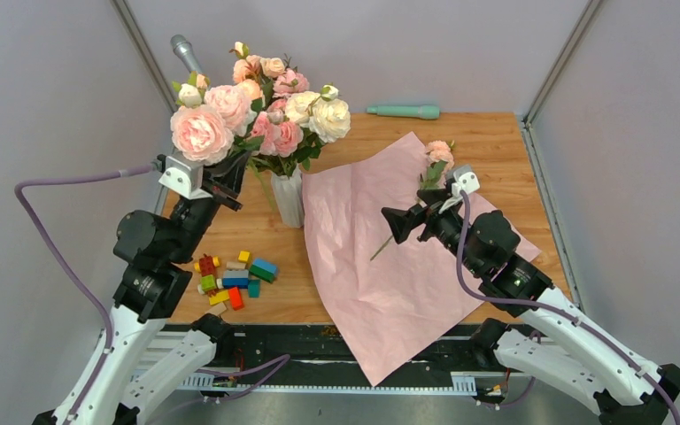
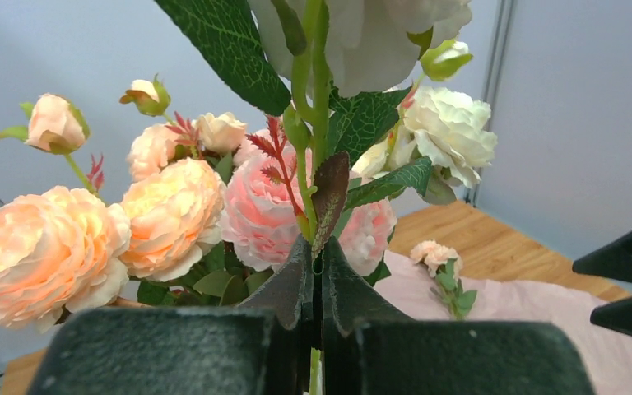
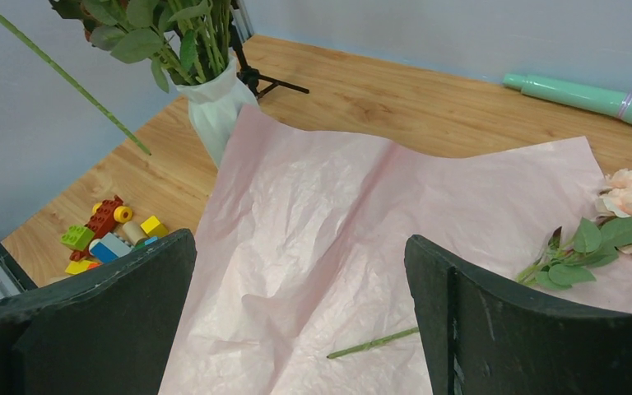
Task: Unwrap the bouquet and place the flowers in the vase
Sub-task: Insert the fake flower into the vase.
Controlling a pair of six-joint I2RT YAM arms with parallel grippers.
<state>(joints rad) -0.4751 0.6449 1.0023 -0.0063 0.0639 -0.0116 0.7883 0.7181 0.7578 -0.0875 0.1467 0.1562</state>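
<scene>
Though blooms [image 1: 257,115] hide the neck of the vase [image 1: 289,202], the left tool [image 2: 315,257] pinches a green stem [image 2: 311,148]; the right tool [image 3: 300,243] gapes wide beside a rose [image 3: 592,239] lying bloom far-right.

One camera looks down from behind me; my left wrist stares close into peach blooms [image 2: 173,214], my right shares the pink paper [image 3: 362,214].

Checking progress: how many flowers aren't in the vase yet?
2: a peach rose lying on the pink paper sheet; a green-stemmed rose in the left gripper. Others may be hidden.
</scene>
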